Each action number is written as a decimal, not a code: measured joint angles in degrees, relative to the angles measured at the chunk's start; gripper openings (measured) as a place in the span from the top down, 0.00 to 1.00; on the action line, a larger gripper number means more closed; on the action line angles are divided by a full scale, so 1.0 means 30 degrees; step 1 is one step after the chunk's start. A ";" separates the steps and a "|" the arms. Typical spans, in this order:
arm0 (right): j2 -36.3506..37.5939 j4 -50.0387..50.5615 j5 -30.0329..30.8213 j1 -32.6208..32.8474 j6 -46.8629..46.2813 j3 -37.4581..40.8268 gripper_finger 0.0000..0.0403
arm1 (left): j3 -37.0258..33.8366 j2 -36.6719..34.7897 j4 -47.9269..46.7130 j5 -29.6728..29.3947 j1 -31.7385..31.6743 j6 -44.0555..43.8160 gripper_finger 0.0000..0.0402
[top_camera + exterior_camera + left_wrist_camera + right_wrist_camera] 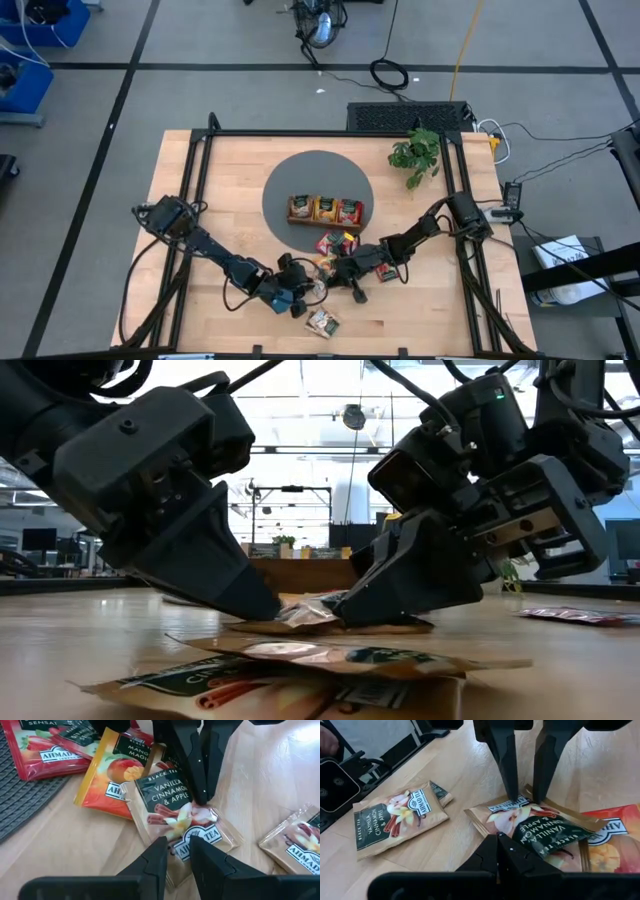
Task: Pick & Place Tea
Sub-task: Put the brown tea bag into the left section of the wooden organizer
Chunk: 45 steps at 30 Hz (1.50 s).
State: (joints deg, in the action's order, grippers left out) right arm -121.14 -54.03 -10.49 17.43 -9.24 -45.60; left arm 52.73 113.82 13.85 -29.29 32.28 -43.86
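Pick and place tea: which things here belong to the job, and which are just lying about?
Job:
- tea sachets loose on the table
- vanilla sachet between both grippers
- wooden tray, sachets in its compartments
- left gripper, fingers slightly apart at that sachet
- right gripper, fingers shut

Lying about:
- potted plant
- round grey mat

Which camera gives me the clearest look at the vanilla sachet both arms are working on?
The left wrist view: the vanilla sachet fills the middle, label readable, the left end effector at one edge, the right end effector at the other. The right wrist view shows it too, partly covered. Low view shows only its edge; high view, a speck.
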 joint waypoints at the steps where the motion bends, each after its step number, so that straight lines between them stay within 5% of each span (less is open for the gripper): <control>1: 0.0002 -0.0041 -0.0038 0.0019 0.0120 0.0007 1.00 | 0.0000 0.0007 -0.0074 0.0025 0.0019 0.0000 0.78; 8: 0.2844 0.3163 -0.0195 0.0335 0.0625 0.0091 0.89 | 0.0034 0.0007 -0.0996 0.0048 0.0012 -0.0882 0.78; 15: 0.5939 0.7281 0.4913 0.1115 -0.1673 0.0051 0.65 | 0.0015 0.0022 -0.1138 -0.0334 0.0012 -0.0918 0.78; 21: 0.5847 0.8663 0.4152 0.0591 -0.5316 0.0051 0.54 | -0.0007 0.0226 -0.1205 -0.0926 0.0078 -0.0860 0.78; 38: 0.4466 0.7586 0.1911 -0.0810 -0.7245 0.0022 0.55 | -0.0007 0.1785 0.1122 -0.1040 -0.0083 0.0148 0.78; 45: 0.4459 0.7575 0.0910 -0.0705 -0.6652 0.0022 0.71 | -0.0007 0.1785 0.1129 -0.1045 -0.0076 0.0146 0.78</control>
State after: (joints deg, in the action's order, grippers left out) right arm -107.77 -31.30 -7.75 15.32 -29.19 -45.54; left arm 52.71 119.17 17.23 -32.42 32.05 -43.42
